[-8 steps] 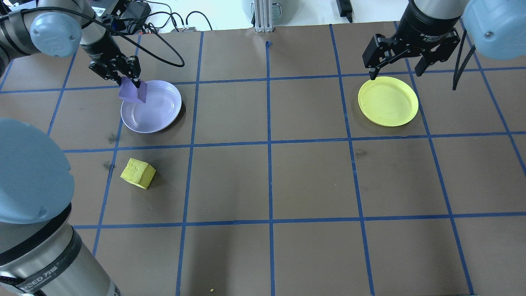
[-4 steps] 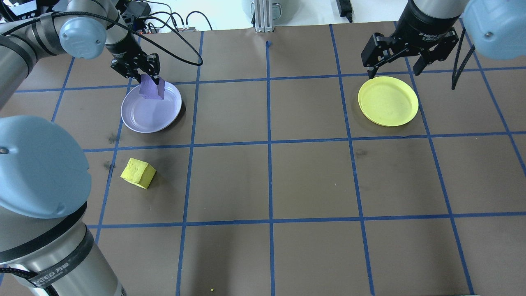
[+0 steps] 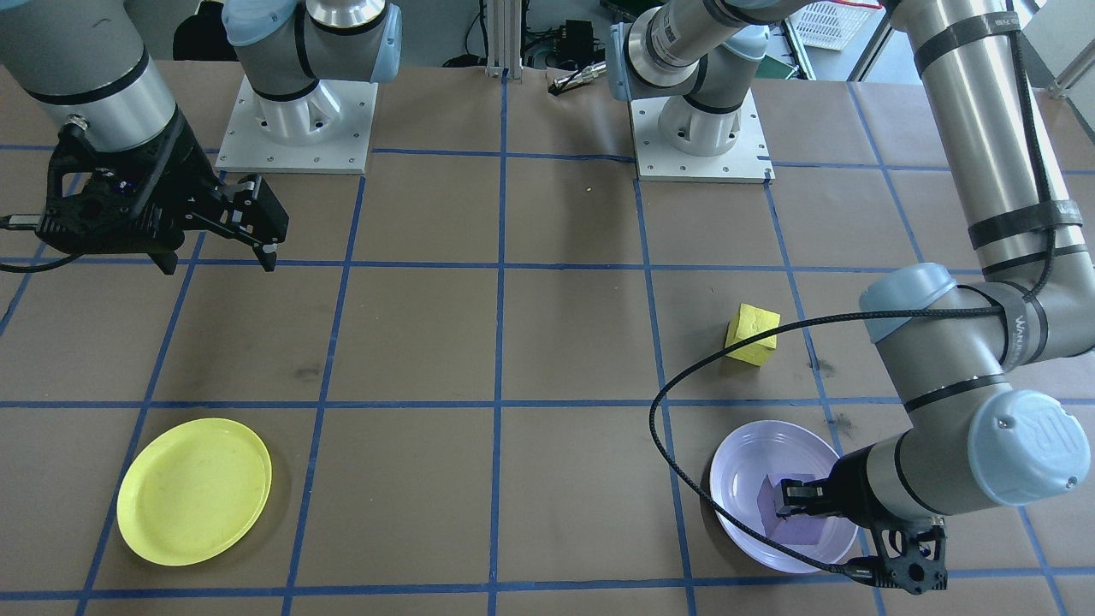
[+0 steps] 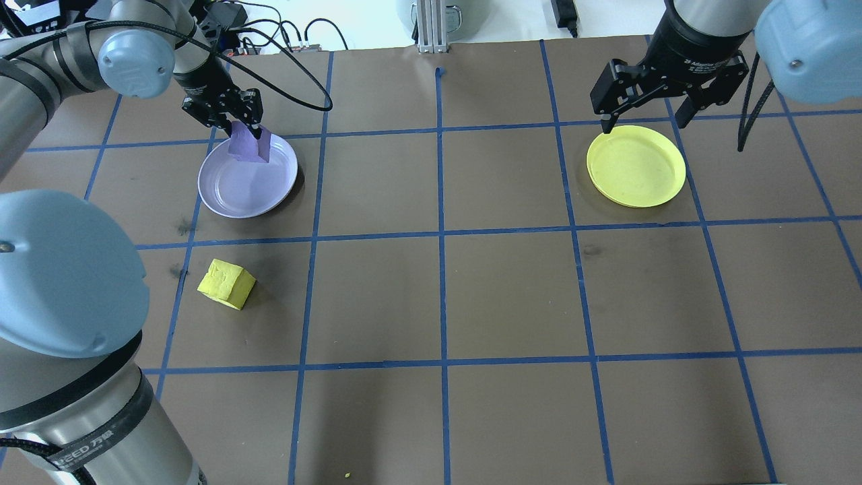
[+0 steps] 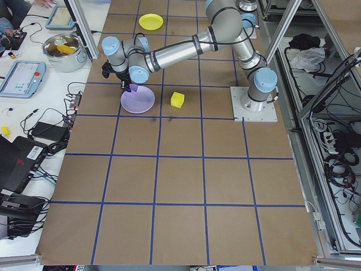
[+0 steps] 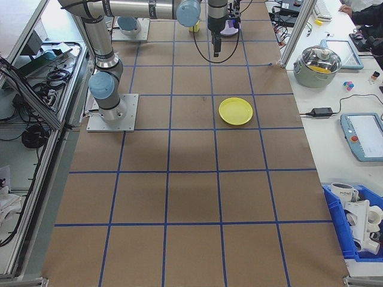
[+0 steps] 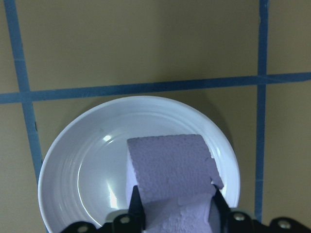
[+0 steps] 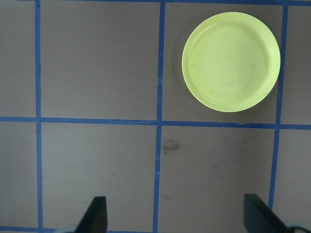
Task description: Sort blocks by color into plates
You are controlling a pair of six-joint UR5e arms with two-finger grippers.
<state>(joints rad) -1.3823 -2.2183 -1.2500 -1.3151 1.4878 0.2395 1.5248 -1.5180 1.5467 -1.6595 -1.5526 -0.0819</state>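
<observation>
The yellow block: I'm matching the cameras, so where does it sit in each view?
Front-facing: yellow block right of centre, above the lavender plate.
Overhead: lower left, below the plate.
Exterior left: upper middle, right of the plate.
Exterior right: top edge, mostly hidden behind an arm.
Both wrist views: absent.
Shared landmark: the lavender plate.

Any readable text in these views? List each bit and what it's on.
"2F Adaptive", the rest blurred: on the body of the right hand.
"SPEED 万", start cut off: on the black strap around the left arm's near segment.
"HOME", small and not certain: on the white mug.
Tablet screen: too small to read.
</observation>
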